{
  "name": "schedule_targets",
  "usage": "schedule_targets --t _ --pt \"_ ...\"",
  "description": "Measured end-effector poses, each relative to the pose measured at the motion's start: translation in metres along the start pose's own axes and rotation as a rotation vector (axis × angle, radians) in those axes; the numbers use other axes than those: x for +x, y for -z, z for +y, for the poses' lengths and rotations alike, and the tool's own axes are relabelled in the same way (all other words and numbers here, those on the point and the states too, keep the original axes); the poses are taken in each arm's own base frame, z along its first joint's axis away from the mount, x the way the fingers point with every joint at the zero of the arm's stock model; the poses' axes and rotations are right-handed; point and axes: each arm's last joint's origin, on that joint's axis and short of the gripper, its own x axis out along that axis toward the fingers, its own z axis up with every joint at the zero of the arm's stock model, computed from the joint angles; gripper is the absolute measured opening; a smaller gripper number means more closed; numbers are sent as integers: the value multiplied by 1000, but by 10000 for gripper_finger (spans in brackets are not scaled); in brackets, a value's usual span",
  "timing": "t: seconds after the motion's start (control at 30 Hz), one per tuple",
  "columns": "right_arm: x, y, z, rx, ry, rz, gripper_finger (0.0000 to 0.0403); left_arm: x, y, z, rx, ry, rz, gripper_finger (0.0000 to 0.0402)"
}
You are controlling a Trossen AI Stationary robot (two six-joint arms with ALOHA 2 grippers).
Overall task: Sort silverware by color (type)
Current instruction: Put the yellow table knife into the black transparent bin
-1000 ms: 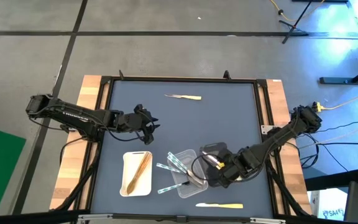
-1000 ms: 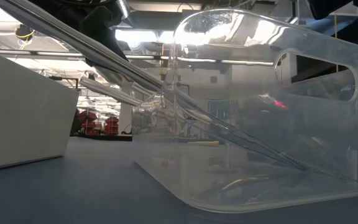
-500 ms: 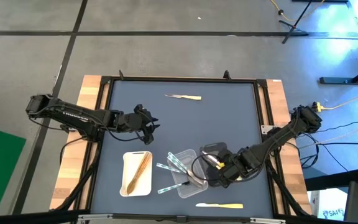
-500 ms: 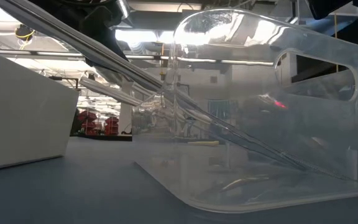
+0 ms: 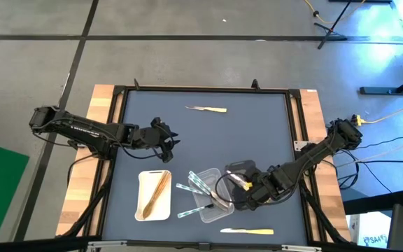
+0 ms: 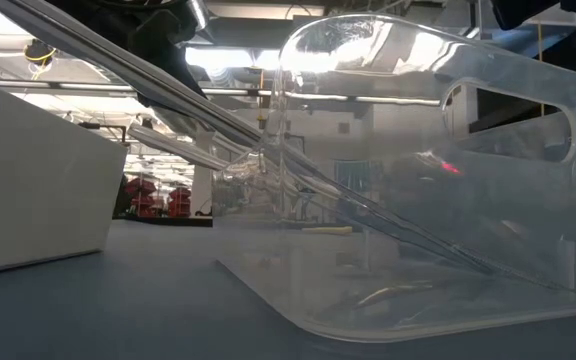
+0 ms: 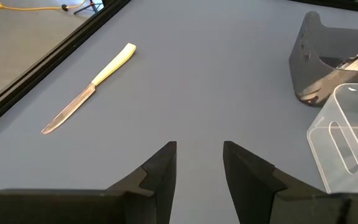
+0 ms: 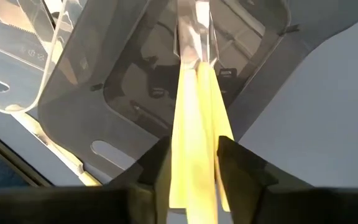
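1. The right gripper is positioned over the black tray near the front right of the table.
2. In the right wrist view, a pale yellow utensil lies between the right gripper's fingers, its far end reaching down into the black tray. The jaws stand narrow on either side of the handle; whether they are pressing on it cannot be told.
3. The left gripper hovers above bare table surface on the left side, behind the white tray. Its jaws stand slightly apart with nothing between them, as the left wrist view shows.
4. The white tray holds several brown wooden utensils.
5. The clear tray sits between the white and black trays. Utensils with teal-and-white patterned handles rest in it and lean out over its left edge. In the low view this clear tray fills the right of the frame, with the white tray at the left.
6. A cream-handled knife lies alone near the far edge of the table; it also appears in the left wrist view.
7. A second cream utensil lies near the front edge, in front of the clear tray.
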Motion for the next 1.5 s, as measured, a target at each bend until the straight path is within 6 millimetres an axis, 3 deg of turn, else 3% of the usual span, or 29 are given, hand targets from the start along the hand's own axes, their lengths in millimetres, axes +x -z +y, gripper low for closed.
schedule_targets --t 0.23,1.17,1.5 --pt "0 0 0 0 0 0 152 0 0 0 0 0 0 126" --pt "-1 2 -1 -1 -2 37 153 0 0 0 0 0 0 126" --pt "-38 33 14 -130 -131 -34 153 0 0 0 0 0 -1 126"
